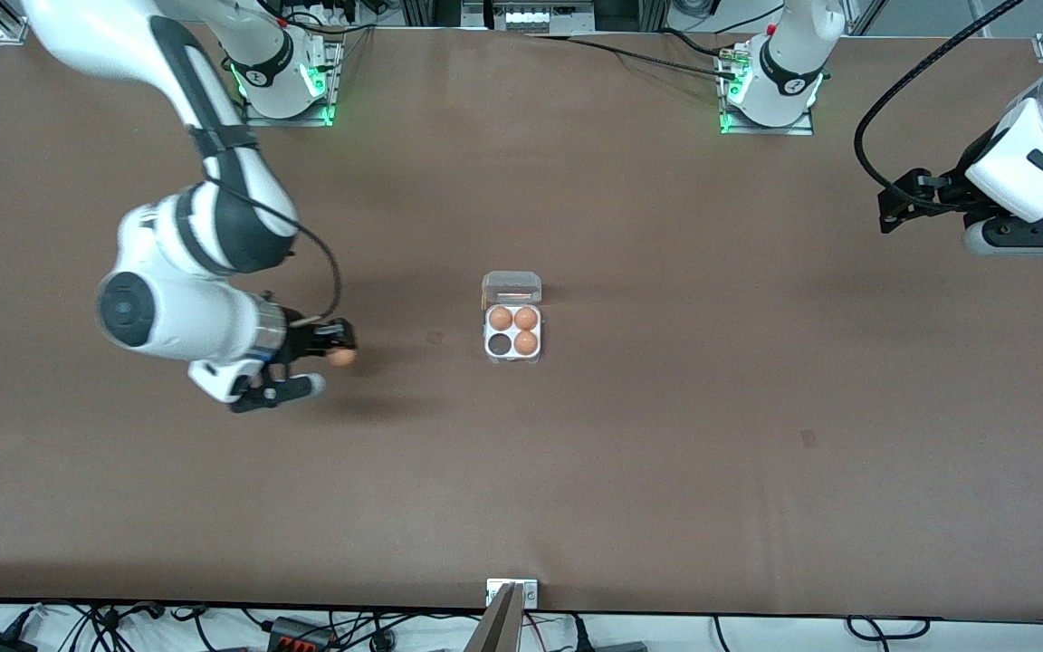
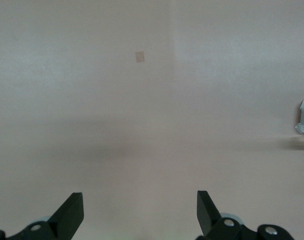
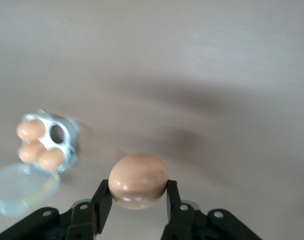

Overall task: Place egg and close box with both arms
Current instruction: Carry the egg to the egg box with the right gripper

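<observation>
The egg [image 3: 138, 180] is clamped in the right gripper [image 1: 338, 355], toward the right arm's end from the box [image 1: 513, 331], whose empty cell [image 1: 500, 344] faces it; the left gripper [image 2: 140, 216] is spread and waits.

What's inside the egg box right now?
The box lies open and holds three eggs; its fourth cell is empty and dark. The right gripper holds the egg above the table.

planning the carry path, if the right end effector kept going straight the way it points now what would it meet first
Hard to say. The right end effector, shut on the egg, is to the side of the box. Its exact height and how steeply it points are unclear, so what it would meet first can't be told.
</observation>
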